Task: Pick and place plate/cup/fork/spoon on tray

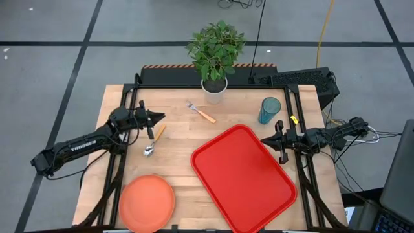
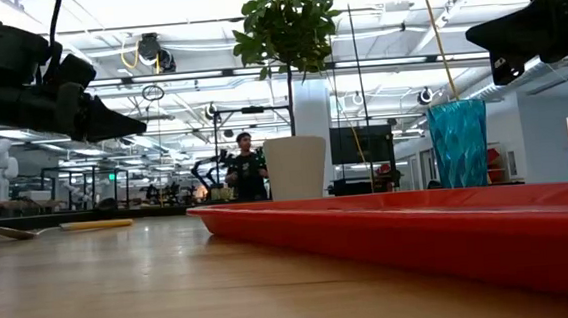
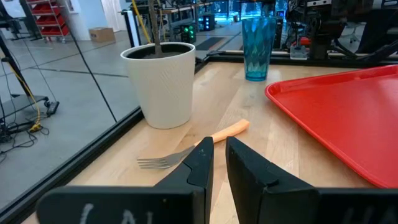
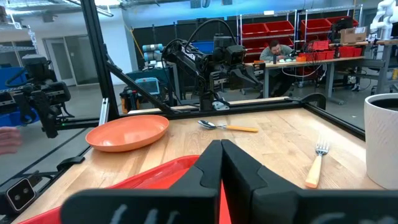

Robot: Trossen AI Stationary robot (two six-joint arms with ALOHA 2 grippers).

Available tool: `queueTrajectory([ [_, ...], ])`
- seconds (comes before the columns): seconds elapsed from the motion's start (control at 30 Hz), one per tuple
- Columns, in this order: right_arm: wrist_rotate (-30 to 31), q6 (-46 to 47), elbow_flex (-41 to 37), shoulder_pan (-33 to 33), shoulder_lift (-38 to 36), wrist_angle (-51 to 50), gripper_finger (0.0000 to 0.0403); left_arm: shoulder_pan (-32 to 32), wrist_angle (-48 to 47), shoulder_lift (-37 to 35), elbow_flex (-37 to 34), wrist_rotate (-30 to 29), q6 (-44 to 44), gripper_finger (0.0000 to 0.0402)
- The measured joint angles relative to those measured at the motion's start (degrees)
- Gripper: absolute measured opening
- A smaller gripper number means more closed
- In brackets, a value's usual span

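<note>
The left gripper (image 1: 160,117) hangs well above the table near the spoon (image 1: 153,142), fingers (image 3: 200,163) slightly parted, apparently empty. The right gripper (image 1: 264,139) hovers beside the tray (image 1: 242,178), its 2 fingers (image 4: 208,165) pressed together.

A pale wooden surface (image 1: 181,152) with a black frame carries six things. A large red rectangular plastic tray (image 1: 243,177) lies askew toward the right edge. A round orange plastic plate (image 1: 147,202) sits at the near left corner. An orange-handled metal spoon (image 1: 154,140) lies near the left edge, an orange-handled fork (image 1: 201,112) mid-rear. A white pot with a green plant (image 1: 214,89) stands at the rear edge, a teal translucent tumbler (image 1: 269,110) toward the rear right corner
</note>
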Motion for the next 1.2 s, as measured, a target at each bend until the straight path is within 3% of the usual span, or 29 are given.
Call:
queueTrajectory([
  [0.6,0.0,0.0,0.0,0.0,0.0,0.0,0.0000,0.0,2.5,0.0,0.0,0.0,-1.2,0.0047],
  [0.7,0.0,0.0,0.0,0.0,0.0,0.0,0.0000,0.0,6.2,0.0,0.0,0.0,-7.5,0.0047],
  [0.93,0.0,0.0,0.0,0.0,0.0,0.0,0.0000,-0.4,13.2,0.0,0.0,0.1,-32.9,0.0047],
  [1.2,0.0,0.0,0.0,0.0,0.0,0.1,0.0000,-1.3,11.4,0.0,0.0,2.7,-42.1,0.0047],
])
